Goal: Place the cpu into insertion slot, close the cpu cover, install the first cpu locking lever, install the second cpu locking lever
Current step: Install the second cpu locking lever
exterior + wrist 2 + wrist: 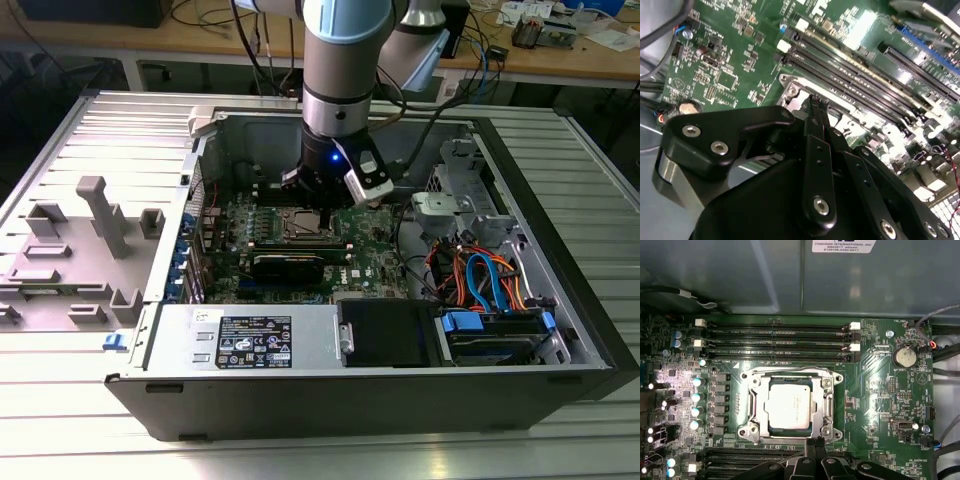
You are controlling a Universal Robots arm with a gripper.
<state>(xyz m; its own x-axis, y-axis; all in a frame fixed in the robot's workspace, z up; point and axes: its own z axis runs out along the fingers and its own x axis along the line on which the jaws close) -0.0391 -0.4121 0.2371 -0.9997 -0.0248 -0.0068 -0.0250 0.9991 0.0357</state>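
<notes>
the jaws of the gripper are pressed together, their tips at the edge of the insertion slot in the first wrist view. the cpu lies flat inside that slot, and the cpu cover is down around it, framing its silver top. in the exterior view the gripper reaches into the open computer case, just above the green motherboard, with the case resting on the table.
</notes>
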